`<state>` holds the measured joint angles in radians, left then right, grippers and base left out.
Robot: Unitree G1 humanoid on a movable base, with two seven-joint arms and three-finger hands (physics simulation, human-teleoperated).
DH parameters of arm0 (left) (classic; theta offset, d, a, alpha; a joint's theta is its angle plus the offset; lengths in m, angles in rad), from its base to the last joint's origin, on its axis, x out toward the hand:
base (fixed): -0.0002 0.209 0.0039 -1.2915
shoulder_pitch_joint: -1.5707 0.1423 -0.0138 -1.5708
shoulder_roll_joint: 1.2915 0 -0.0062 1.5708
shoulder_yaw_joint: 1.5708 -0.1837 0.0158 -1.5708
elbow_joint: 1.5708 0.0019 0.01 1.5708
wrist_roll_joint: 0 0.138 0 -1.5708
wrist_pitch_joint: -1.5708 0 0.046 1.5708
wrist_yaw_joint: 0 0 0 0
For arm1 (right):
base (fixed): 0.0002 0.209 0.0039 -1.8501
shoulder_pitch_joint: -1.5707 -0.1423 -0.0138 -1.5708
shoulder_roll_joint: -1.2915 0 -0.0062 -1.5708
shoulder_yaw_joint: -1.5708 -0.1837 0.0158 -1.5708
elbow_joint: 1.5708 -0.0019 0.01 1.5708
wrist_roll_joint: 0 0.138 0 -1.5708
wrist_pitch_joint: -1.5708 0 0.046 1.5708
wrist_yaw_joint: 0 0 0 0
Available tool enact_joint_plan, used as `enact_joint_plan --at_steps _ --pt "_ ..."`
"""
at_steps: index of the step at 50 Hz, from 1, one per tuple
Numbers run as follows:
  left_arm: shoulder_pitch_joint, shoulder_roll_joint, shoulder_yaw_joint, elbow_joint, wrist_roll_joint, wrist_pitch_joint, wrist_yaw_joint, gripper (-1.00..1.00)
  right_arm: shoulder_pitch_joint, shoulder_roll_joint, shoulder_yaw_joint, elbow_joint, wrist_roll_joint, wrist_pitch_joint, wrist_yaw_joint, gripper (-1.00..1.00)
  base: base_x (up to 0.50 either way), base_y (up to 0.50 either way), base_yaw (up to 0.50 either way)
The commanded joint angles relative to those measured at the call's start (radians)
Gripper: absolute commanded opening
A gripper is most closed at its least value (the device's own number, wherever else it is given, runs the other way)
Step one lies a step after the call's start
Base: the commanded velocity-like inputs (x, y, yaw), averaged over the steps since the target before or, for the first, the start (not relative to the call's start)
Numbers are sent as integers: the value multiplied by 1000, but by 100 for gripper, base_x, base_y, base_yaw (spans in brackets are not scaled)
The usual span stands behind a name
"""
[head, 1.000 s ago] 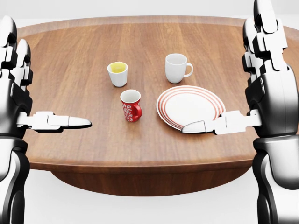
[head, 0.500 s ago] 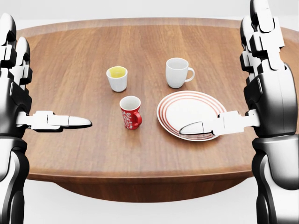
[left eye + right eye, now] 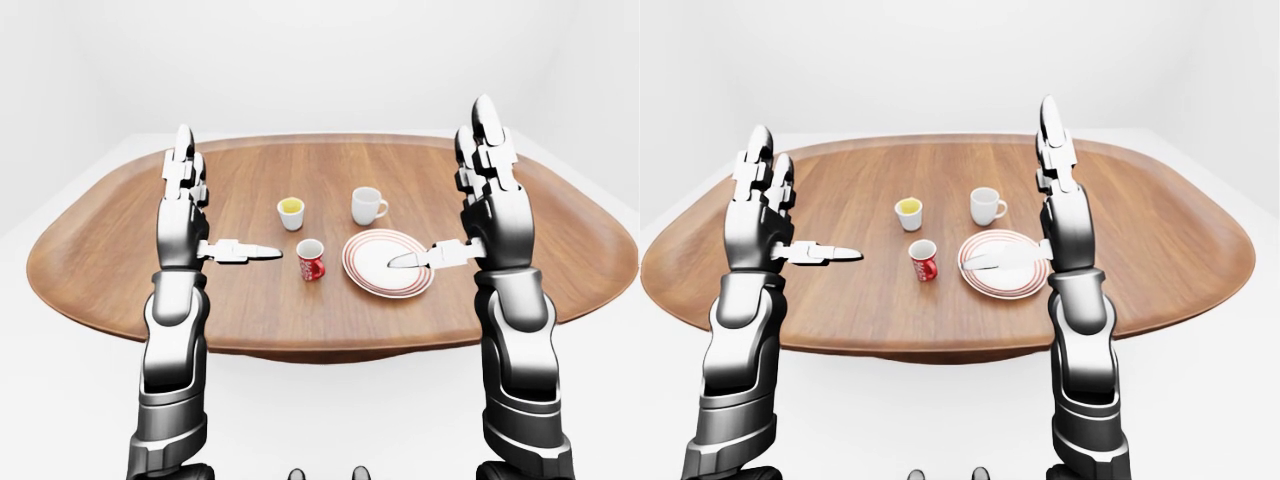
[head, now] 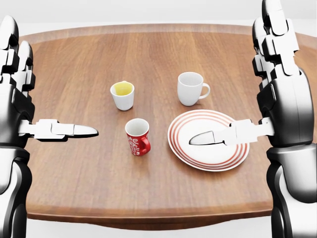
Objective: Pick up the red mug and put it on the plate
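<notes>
Mug (image 4: pixel 137 137) upright on table (image 4: pixel 74 168), between both hands, just beside plate (image 4: pixel 208 140); left hand nearer; fingers (image 4: pixel 203 138) closed, empty.

Bare table (image 4: pixel 74 173) left of and below the red mug (image 4: pixel 137 137). Narrow gap between mug and plate (image 4: pixel 181 148) on its right. Yellow cup (image 4: pixel 122 95) just above, white mug (image 4: pixel 190 88) above the plate. Right hand (image 4: pixel 233 134) over the plate, fingers closed.
</notes>
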<state>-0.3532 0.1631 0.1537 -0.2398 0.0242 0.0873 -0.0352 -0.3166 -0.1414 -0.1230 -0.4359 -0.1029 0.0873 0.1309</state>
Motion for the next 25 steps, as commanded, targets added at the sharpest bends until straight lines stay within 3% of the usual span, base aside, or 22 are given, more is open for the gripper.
enact_joint_plan --at_steps 1,25 --pt "0 -1 -1 4 3 0 -1 100 1 2 4 0 -5 0 5 100 24 0 0" --pt "0 0 0 -1 5 0 -3 100 -10 2 7 5 -16 0 14 100 25 0 0"
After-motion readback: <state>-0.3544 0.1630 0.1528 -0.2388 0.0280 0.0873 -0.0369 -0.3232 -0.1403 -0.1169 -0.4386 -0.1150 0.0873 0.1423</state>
